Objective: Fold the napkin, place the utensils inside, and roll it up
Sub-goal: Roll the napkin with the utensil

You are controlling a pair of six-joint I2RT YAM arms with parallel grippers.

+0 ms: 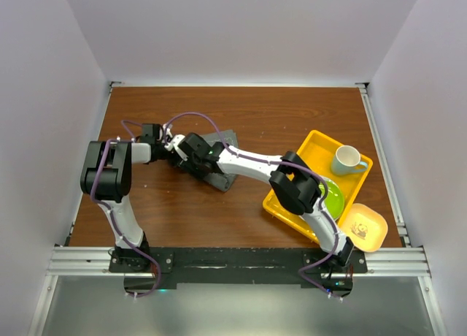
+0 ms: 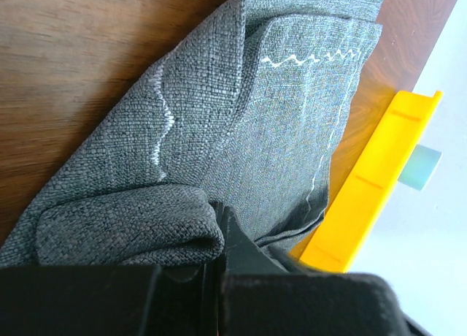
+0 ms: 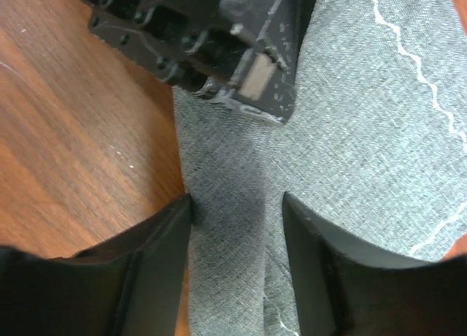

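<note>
One coarse-woven, perhaps double-layered napkin (image 2: 241, 131)

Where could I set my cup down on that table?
Bare brown wooden table shows behind the dark grey fabric napkin and in front of it, between the arm bases. Crowded: left gripper and right gripper at the napkin; yellow plastic tray at right.

Folded dark grey napkin (image 2: 277, 131) lies rumpled on the table (image 1: 292, 109); pale stitching shows.

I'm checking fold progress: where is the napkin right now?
Top view: the napkin lies left of centre on the wooden table, left of the yellow tray.
</note>
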